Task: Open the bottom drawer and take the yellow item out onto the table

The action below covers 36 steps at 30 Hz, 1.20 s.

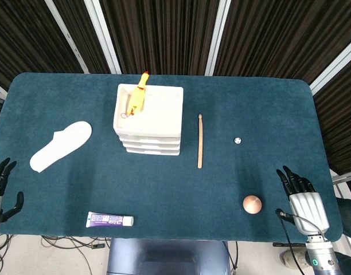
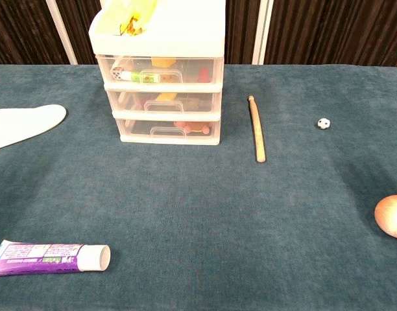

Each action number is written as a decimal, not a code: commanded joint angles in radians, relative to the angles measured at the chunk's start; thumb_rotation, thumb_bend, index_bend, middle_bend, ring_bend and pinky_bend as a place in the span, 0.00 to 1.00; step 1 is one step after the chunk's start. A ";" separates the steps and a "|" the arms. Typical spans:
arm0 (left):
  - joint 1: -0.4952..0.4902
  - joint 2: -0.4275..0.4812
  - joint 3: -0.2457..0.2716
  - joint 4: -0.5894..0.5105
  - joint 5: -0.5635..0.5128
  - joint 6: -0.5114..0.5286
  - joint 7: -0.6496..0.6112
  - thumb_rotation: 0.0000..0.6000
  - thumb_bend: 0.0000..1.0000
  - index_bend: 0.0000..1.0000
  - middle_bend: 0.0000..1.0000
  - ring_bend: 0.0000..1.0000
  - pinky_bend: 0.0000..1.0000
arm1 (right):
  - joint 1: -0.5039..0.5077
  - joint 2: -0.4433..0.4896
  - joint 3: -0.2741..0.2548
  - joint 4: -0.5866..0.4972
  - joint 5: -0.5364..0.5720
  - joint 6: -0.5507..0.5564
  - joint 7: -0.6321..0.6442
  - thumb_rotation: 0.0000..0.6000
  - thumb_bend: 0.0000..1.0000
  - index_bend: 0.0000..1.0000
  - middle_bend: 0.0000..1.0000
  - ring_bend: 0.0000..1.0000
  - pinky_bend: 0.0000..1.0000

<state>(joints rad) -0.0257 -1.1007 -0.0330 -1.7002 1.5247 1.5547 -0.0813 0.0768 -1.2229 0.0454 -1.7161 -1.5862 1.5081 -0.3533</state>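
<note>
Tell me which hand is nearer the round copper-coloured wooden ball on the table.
Right. The right hand hovers open just right of the round copper-coloured wooden ball, not touching it. The left hand hovers at the far left table edge, across the table.

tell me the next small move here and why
Probably reach the left hand toward the bottom drawer handle: all three drawers look closed, both hands hover open at the table's near edge, and the right hand sits farther from the drawer unit.

my table, teal cloth, carries a drawer unit, white sock, wooden stick, small football, copper ball and purple tube.
</note>
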 commanded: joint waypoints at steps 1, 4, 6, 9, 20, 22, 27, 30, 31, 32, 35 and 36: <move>0.000 0.000 0.000 0.000 0.001 0.001 0.000 1.00 0.51 0.02 0.00 0.00 0.00 | -0.001 0.001 0.000 -0.001 -0.001 0.002 0.000 1.00 0.12 0.08 0.09 0.19 0.23; 0.000 0.000 0.001 0.001 0.003 0.000 0.001 1.00 0.51 0.02 0.00 0.00 0.00 | -0.002 0.003 -0.001 -0.003 -0.004 0.005 0.000 1.00 0.12 0.08 0.09 0.19 0.23; 0.001 0.000 0.001 0.001 0.004 0.002 0.000 1.00 0.51 0.02 0.00 0.00 0.00 | -0.002 0.002 -0.003 -0.005 -0.005 0.005 -0.003 1.00 0.12 0.08 0.09 0.19 0.23; 0.000 0.000 0.001 0.001 0.005 0.002 -0.003 1.00 0.51 0.02 0.00 0.00 0.00 | -0.003 0.003 -0.003 -0.007 -0.005 0.007 -0.005 1.00 0.12 0.08 0.09 0.19 0.23; 0.003 -0.001 0.005 -0.002 0.017 0.009 0.000 1.00 0.51 0.02 0.00 0.00 0.00 | -0.012 0.017 -0.006 -0.021 -0.010 0.021 0.006 1.00 0.12 0.08 0.09 0.19 0.23; 0.004 -0.001 0.006 -0.003 0.019 0.012 0.000 1.00 0.51 0.02 0.00 0.00 0.00 | -0.013 0.020 -0.007 -0.022 -0.010 0.021 0.011 1.00 0.12 0.08 0.09 0.19 0.23; 0.006 -0.003 0.008 -0.005 0.025 0.015 0.002 1.00 0.51 0.02 0.00 0.00 0.00 | -0.014 0.027 -0.005 -0.023 -0.009 0.023 0.030 1.00 0.13 0.08 0.10 0.19 0.23; 0.006 -0.003 0.010 -0.007 0.026 0.015 0.005 1.00 0.51 0.02 0.00 0.00 0.00 | -0.003 0.031 -0.007 -0.012 -0.016 0.008 0.089 1.00 0.14 0.09 0.13 0.22 0.25; 0.006 -0.004 0.010 -0.007 0.026 0.014 0.007 1.00 0.51 0.02 0.00 0.00 0.00 | 0.004 0.030 -0.008 -0.002 -0.020 -0.002 0.126 1.00 0.14 0.09 0.14 0.24 0.26; 0.006 -0.004 0.010 -0.008 0.026 0.013 0.009 1.00 0.51 0.02 0.00 0.00 0.00 | 0.011 0.030 -0.012 0.008 -0.022 -0.015 0.168 1.00 0.15 0.10 0.16 0.25 0.27; 0.005 -0.005 0.011 -0.012 0.025 0.010 0.014 1.00 0.51 0.02 0.00 0.00 0.00 | 0.029 0.026 -0.019 0.032 -0.022 -0.049 0.292 1.00 0.17 0.12 0.19 0.29 0.30; 0.005 -0.005 0.011 -0.014 0.025 0.010 0.015 1.00 0.51 0.02 0.00 0.00 0.00 | 0.034 0.024 -0.021 0.036 -0.025 -0.057 0.325 1.00 0.17 0.12 0.20 0.30 0.32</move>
<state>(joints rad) -0.0208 -1.1059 -0.0221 -1.7139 1.5501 1.5652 -0.0663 0.0882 -1.1953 0.0330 -1.7075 -1.6042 1.4884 -0.1385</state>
